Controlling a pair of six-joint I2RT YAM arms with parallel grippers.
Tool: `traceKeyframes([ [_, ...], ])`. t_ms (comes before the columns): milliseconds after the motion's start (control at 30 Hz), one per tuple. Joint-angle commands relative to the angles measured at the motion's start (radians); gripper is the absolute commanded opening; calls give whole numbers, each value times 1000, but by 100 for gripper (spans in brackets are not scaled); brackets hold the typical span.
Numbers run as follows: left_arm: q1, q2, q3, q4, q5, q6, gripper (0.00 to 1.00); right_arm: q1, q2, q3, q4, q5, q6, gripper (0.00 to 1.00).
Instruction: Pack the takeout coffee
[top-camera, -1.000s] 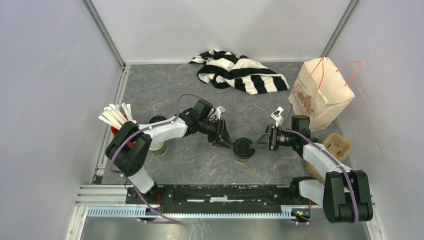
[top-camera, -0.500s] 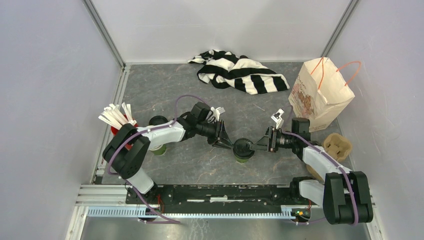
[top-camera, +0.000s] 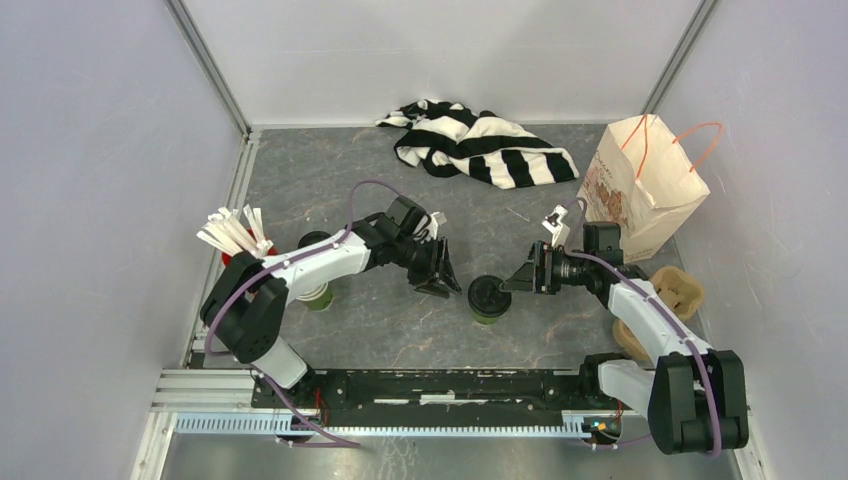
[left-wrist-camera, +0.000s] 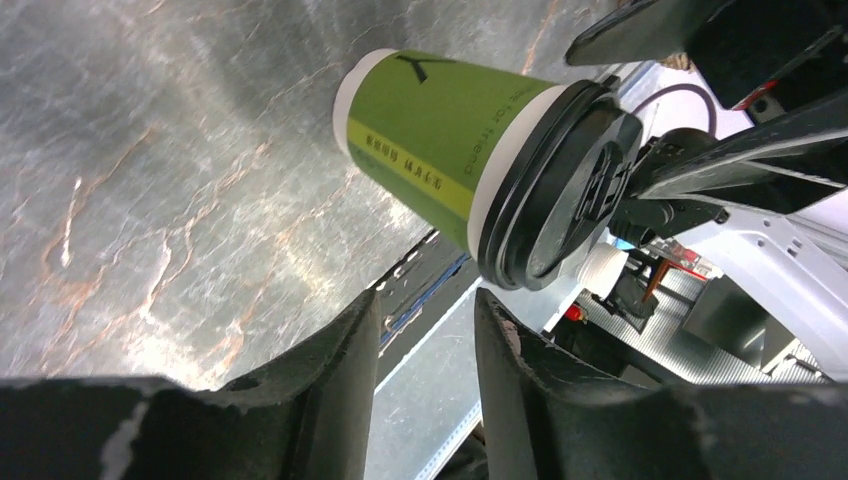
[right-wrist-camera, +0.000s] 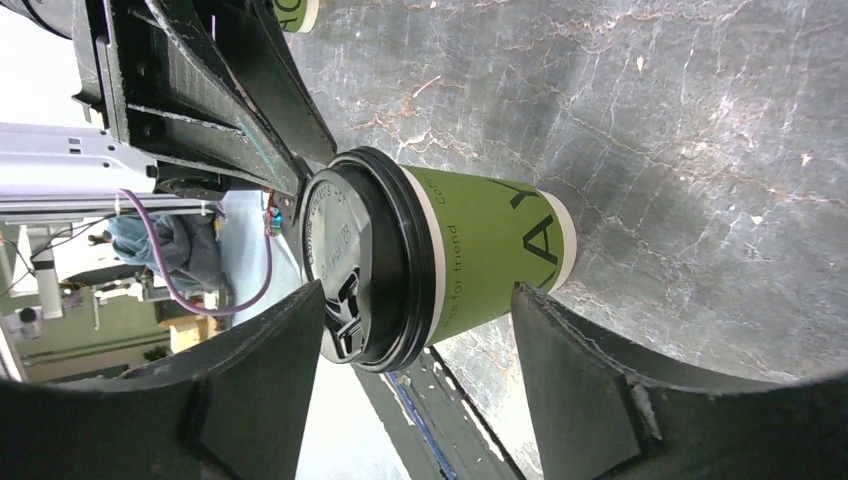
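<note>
The takeout coffee (top-camera: 487, 298), a green paper cup with a black lid, stands upright on the grey tabletop between my two arms. The left wrist view has it (left-wrist-camera: 440, 140) ahead of the fingers, untouched. My left gripper (top-camera: 441, 277) sits just left of the cup, open with a narrow gap and nothing in it (left-wrist-camera: 425, 330). From the right, my right gripper (top-camera: 518, 281) faces the cup, open wide. Its fingertips (right-wrist-camera: 290, 320) flank the lidded end of the cup (right-wrist-camera: 480, 250) without touching it.
A brown paper bag (top-camera: 645, 185) with orange handles stands open at the back right. A cardboard cup carrier (top-camera: 672, 292) lies below it. A striped cloth (top-camera: 480, 140) lies at the back. Stacked green cups (top-camera: 318, 296), a loose black lid (top-camera: 313, 240) and white sticks (top-camera: 232, 232) are at the left.
My left gripper has drawn back a little to the left, away from the cup. The right gripper has shifted slightly. The cup has not moved.
</note>
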Motion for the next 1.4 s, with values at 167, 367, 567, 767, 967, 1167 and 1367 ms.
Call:
traceKeyframes([
  [167, 3, -63, 62, -5, 11, 22, 62, 26, -18, 34, -55, 27, -42, 79],
  [367, -24, 51, 107, 155, 102, -55, 68, 48, 11, 43, 7, 21, -21, 64],
  [567, -63, 96, 103, 146, 60, -75, 47, 87, 87, 82, 55, 47, -8, 50],
  [767, -86, 48, 65, 92, 8, -58, 43, 119, 160, 143, 73, 46, -19, 51],
  [967, -83, 8, 62, 54, -15, -63, 56, 85, 158, 223, -95, 101, -81, 71],
  [1167, -74, 23, 93, 38, -15, -58, 71, 16, 18, 137, -141, 67, -57, 85],
  [1367, -66, 58, 112, 35, -11, -46, 67, 11, -105, 2, -143, 54, -14, 97],
])
